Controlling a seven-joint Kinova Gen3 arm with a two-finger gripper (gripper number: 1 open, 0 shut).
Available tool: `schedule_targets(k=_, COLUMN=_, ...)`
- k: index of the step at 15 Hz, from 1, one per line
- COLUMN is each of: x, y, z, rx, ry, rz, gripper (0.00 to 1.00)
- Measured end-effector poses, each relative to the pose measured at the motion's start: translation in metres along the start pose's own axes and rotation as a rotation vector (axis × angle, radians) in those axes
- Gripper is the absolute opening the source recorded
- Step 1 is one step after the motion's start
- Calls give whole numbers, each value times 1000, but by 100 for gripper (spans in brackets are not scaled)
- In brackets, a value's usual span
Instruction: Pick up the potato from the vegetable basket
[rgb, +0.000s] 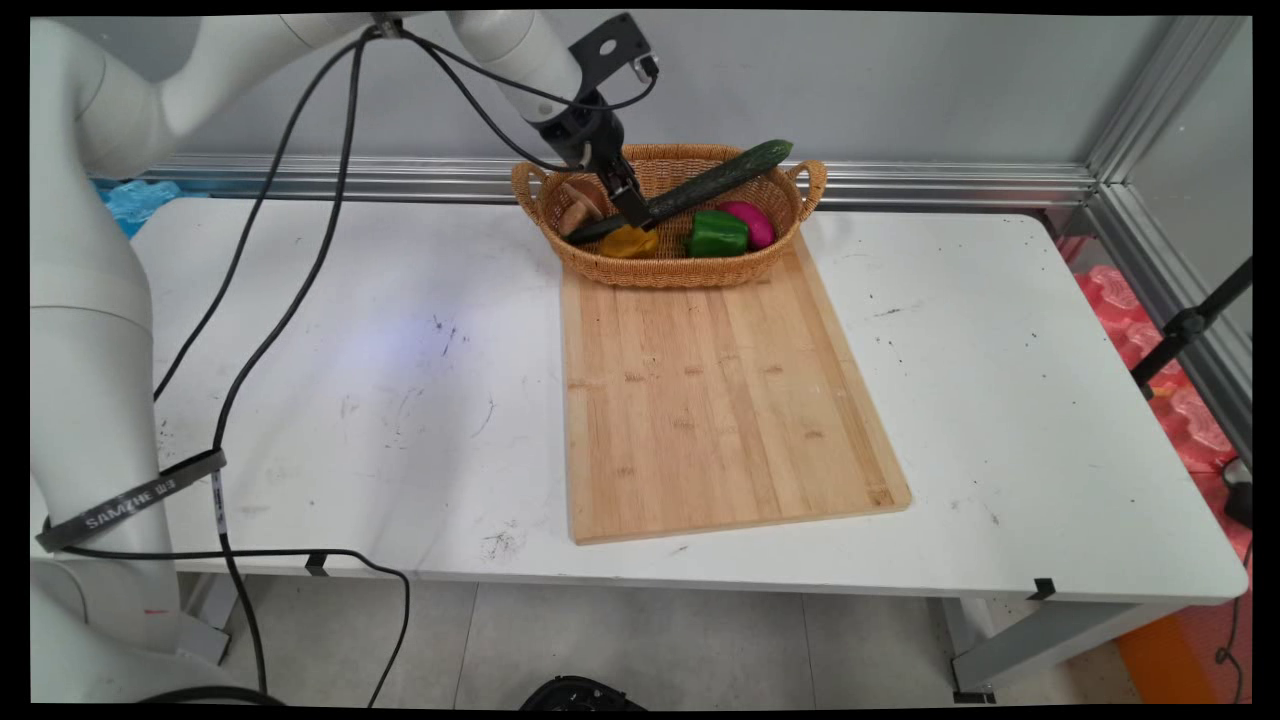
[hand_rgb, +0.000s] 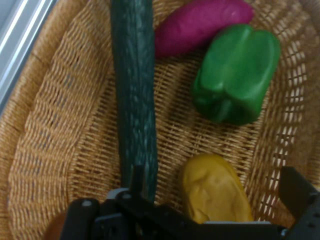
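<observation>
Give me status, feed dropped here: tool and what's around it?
Tool open, down in wicker basket. Yellow vegetable between its fingers, not gripped. Cucumber alongside left finger; green pepper, magenta vegetable beyond.

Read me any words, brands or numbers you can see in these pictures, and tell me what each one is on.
"SAMZHE", as best it reads, in white on the black strap round the arm's cables; small marks follow it, too small to read.
Nothing readable on the basket, the vegetables, the cutting board or the claw.

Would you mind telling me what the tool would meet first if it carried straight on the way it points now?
Probably the yellow vegetable, which lies between the fingers of the tool in the basket, beside the cucumber; depth is unclear.
</observation>
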Motion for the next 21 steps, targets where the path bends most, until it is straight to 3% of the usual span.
schedule_targets(k=20, x=-19, y=1, z=49, rx=-3, ry=-40, rz=-106, gripper=100)
schedule_targets(k=21, x=-19, y=2, z=51, rx=-7, ry=-41, rz=-109, gripper=0)
